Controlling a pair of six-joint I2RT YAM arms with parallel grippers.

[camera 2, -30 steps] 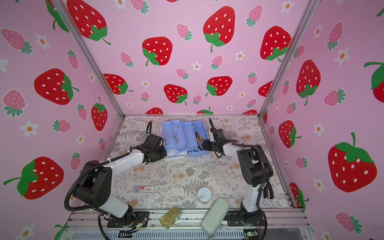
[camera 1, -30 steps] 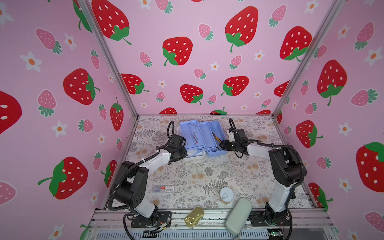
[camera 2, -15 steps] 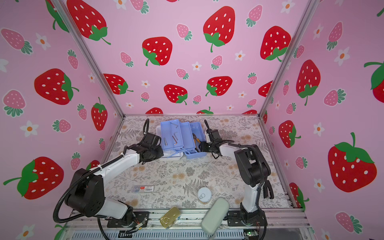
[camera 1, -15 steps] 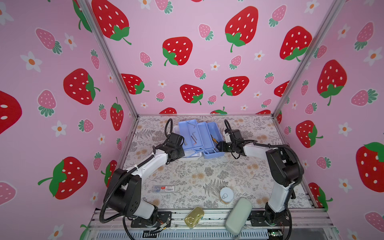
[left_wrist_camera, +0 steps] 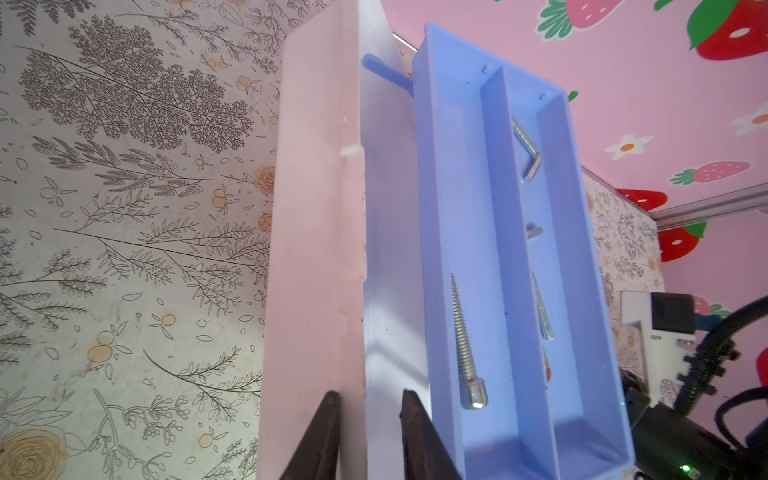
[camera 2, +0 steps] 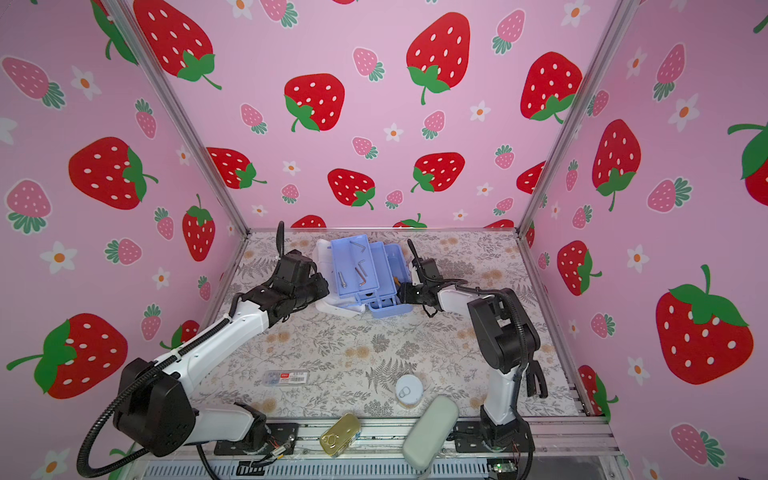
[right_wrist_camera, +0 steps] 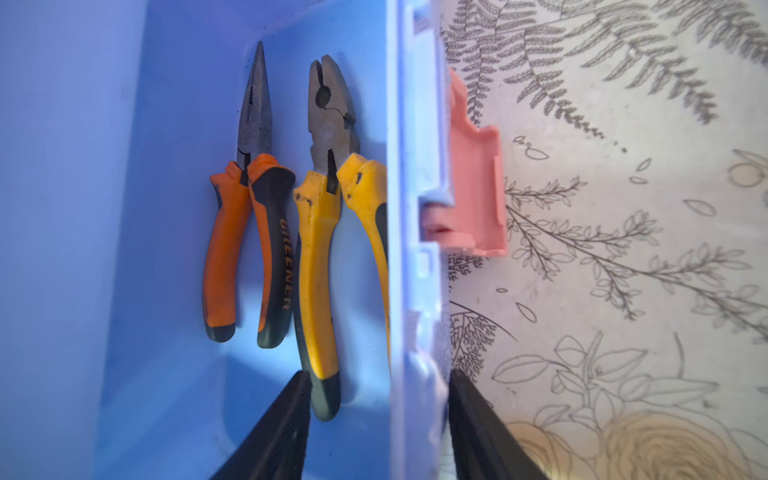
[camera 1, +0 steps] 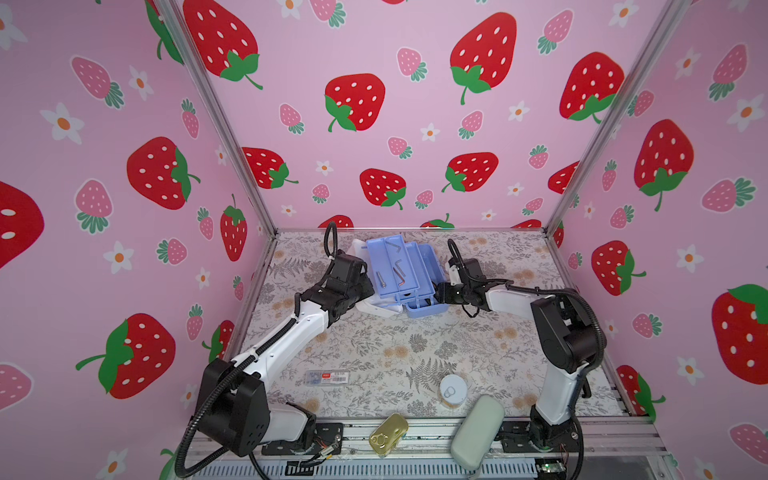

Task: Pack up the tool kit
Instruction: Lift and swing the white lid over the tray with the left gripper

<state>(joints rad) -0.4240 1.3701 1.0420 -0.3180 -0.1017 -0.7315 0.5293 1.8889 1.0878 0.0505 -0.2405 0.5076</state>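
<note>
The open kit [camera 1: 399, 270] sits at the back middle of the table [camera 1: 395, 345] between both arms, with the mid-table bare in front of it, one clear case [camera 1: 328, 377] and one white can [camera 1: 453, 390] near the front edge, and one gold tin [camera 1: 388, 430] and one grey case [camera 1: 478, 432] on the rail. The left gripper [left_wrist_camera: 369, 395] is slackly parted astride the lid's [left_wrist_camera: 311, 249] rim. The right gripper [right_wrist_camera: 378, 374] gapes astride the base's [right_wrist_camera: 415, 291] right wall near the pink latch [right_wrist_camera: 473, 195], neither clamped. The base holds two pliers [right_wrist_camera: 249, 228]; the top tray [camera 1: 376, 257] holds one screw [left_wrist_camera: 467, 353] and three hex keys [camera 1: 393, 246].
</note>
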